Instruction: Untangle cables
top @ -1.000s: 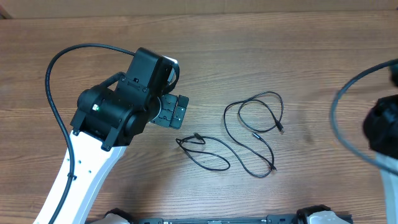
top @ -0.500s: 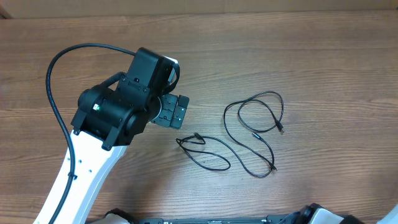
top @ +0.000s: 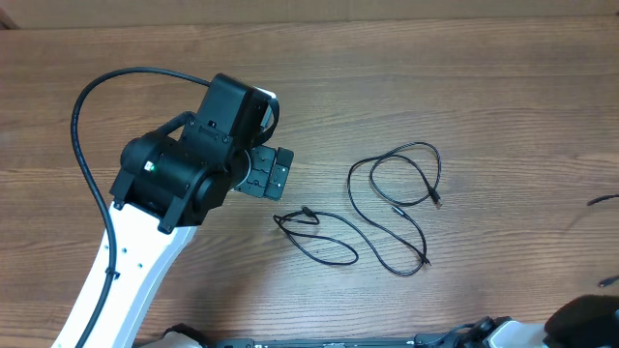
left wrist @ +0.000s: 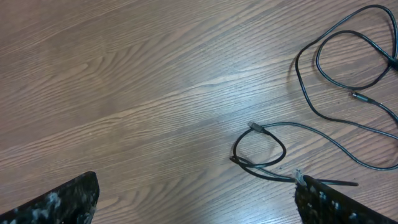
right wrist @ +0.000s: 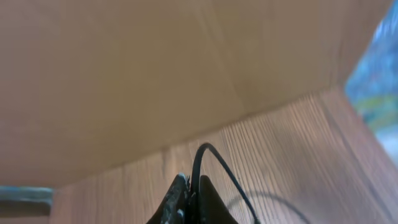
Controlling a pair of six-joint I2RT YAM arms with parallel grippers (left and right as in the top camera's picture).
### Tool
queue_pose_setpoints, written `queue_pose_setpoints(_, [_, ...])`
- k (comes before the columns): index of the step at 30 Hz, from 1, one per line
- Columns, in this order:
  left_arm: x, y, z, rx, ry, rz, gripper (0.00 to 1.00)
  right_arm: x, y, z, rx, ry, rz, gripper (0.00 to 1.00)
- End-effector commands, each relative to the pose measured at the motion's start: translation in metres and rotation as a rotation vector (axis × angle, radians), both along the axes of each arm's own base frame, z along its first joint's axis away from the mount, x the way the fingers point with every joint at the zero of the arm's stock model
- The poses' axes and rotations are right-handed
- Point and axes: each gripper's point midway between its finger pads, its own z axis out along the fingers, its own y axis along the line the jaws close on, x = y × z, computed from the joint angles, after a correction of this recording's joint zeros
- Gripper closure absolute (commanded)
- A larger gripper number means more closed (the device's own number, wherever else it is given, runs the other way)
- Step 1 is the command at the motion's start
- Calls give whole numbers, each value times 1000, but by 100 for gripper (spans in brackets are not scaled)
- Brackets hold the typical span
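Two thin black cables lie touching on the wooden table (top: 464,116). The shorter cable (top: 315,238) forms a flat loop near the middle. The longer cable (top: 396,205) curls in wide loops to its right. My left gripper (top: 280,174) hovers open just left of the shorter cable, with nothing between its fingers. In the left wrist view that gripper (left wrist: 202,205) is spread wide. The shorter cable (left wrist: 261,149) lies ahead of it, one strand running by the right fingertip (left wrist: 311,190). The longer cable (left wrist: 336,81) is further off. My right gripper (right wrist: 191,186) is shut; a thick black wire (right wrist: 214,165) arcs up at its tips.
A dark part of the right arm (top: 585,324) shows only at the bottom right corner. The left arm's thick black wire (top: 82,145) loops over the table's left side. A plain tan wall (right wrist: 155,68) fills most of the right wrist view.
The right arm, a blur at the right edge a second ago, has swung away and now shows only at the bottom right corner. The left arm and both cables have not moved.
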Motion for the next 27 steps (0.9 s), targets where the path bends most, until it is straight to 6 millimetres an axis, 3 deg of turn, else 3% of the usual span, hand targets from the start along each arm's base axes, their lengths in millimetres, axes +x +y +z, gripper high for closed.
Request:
queue_pose_setpoints(1, [3,2,0,3,-6,22,0,9,-1,-33,123,-80,14,96])
queue_pose_setpoints(8, [3,2,0,3,-6,22,0,11,0,-84,269,-85,68,96])
queue_pose_setpoints(13, [3,2,0,3,-6,22,0,63,4,-98,253,-162,418,96])
queue_pose_setpoints(14, [3,2,0,3,-6,22,0,83,12,-103,248,-208,563,96])
queue_pose_setpoints(15, [3,2,0,3,-6,22,0,90,17,-106,250,-228,615,96])
queue_pose_setpoints(21, [3,2,0,3,-6,22,0,92,27,-135,296,-238,647,94])
queue_pose_setpoints(23, [3,2,0,3,-6,22,0,88,28,-141,308,-226,636,77])
queue_pose_setpoints(24, [3,2,0,3,-6,22,0,87,30,-145,320,-223,633,50])
queue_pose_setpoints(27, [3,2,0,3,-6,22,0,85,35,-150,344,-214,635,18])
